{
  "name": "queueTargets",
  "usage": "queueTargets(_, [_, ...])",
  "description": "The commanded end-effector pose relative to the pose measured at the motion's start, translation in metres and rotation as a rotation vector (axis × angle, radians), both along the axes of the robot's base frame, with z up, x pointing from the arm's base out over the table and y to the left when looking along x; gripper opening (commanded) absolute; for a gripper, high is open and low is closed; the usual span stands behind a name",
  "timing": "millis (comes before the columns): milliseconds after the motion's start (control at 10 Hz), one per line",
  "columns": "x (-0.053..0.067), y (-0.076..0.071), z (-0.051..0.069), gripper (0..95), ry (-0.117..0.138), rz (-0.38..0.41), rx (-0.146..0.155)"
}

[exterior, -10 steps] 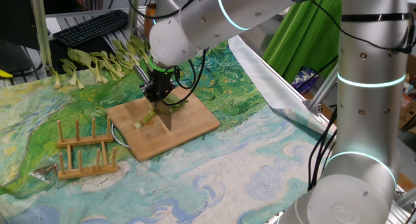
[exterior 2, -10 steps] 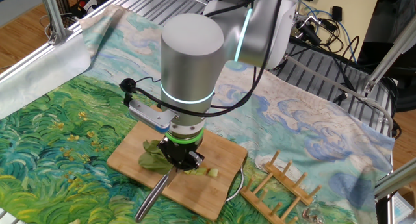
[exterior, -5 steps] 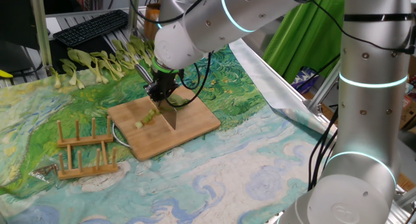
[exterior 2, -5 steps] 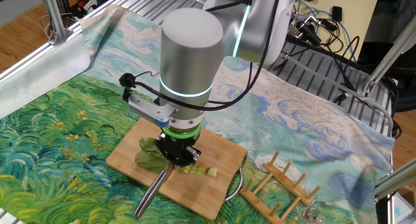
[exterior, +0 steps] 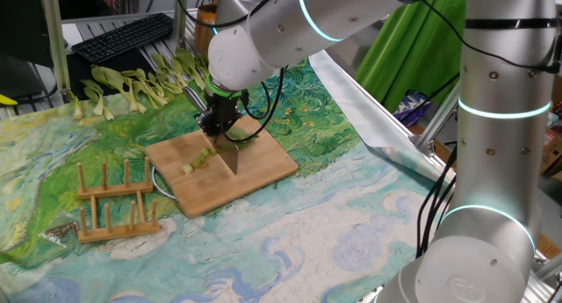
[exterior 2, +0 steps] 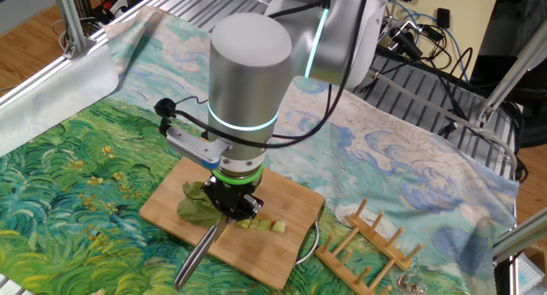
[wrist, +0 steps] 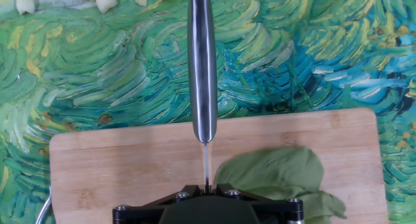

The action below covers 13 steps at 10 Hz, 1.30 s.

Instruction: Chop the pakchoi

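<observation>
Where the arm ends above the board, the black hand (exterior 2: 229, 201) points straight down, clenched on a knife (wrist: 202, 68) whose smooth, rounded steel handle juts out past it and whose thin blade stands edge-down on the wood. The pakchoi (exterior 2: 198, 203) lies on the cutting board (exterior: 263, 167) at the blade: its soft, crumpled dark green leaves bunch on one side of the knife, and short pale stalk pieces (exterior 2: 262, 225) lie in a loose row on the other side, chunky and light green. Flat and rectangular, with rounded corners, the board shows a pale bamboo grain. A thin metal wire loop (exterior 2: 309, 239) sticks out from under one of its edges. Near that edge stands a small wooden rack (exterior: 114, 202) of upright dowels set in two rails.

Under it all, the tabletop (exterior: 290, 241) is covered by a cloth printed with swirling painted brushstrokes, green and yellow at one end, blue and white at the other. Several whole pakchoi (exterior: 132, 85) lie in a row on the cloth, well apart from the board. Beyond them sit a black keyboard (exterior: 123, 35), aluminium frame rails (exterior 2: 197, 4), a green curtain (exterior: 408, 48) and tangled cables (exterior 2: 423, 38).
</observation>
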State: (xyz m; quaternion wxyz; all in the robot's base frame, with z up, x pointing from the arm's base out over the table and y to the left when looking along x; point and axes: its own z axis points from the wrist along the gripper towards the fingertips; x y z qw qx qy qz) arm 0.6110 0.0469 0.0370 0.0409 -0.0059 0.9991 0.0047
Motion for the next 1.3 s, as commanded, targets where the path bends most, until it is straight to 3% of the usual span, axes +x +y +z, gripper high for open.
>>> queueTargets(100, [0.000,0.000,-0.002,0.0,-0.004,-0.004,0.000])
queueTargets(700, [-0.003,0.002,-0.004,0.0,-0.024,-0.010,0.000])
queueTargets(1100, [0.011,0.006,-0.003,0.0,-0.036,-0.010,-0.010])
queueTargets(1300, [0.011,0.007,-0.002,0.0,-0.029,-0.010,-0.007])
